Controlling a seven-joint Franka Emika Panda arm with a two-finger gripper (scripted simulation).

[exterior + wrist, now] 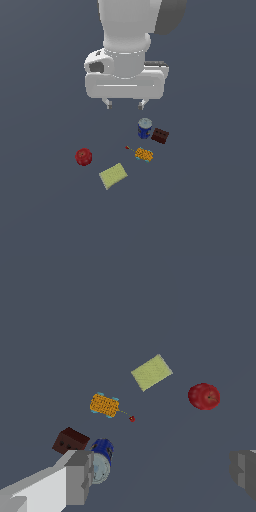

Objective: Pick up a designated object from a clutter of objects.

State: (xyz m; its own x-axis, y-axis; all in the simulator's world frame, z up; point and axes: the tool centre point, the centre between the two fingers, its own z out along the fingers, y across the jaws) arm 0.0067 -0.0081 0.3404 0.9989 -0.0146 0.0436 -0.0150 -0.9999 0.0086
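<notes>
A plain slate-grey desk (45,210) fills both views, matte and unmarked, with no walls, edges or other furnishing visible anywhere.

Nearest in the exterior view lies the yellow-green pad (113,176), flat on the desk and turned at a slant, apart from everything else. A little further back and toward the exterior view's left sits the red apple (83,156). Toward the exterior view's right of the pad is the orange block (144,154) with blue edging, a tiny red dot (127,147) just beside it. Behind these the blue can (145,128) stands upright with its silver top, the dark brown block (160,135) just beside it.

Farthest back, the white arm hangs above the clutter, its fingers (107,103) spread wide and empty, clear of every item.
</notes>
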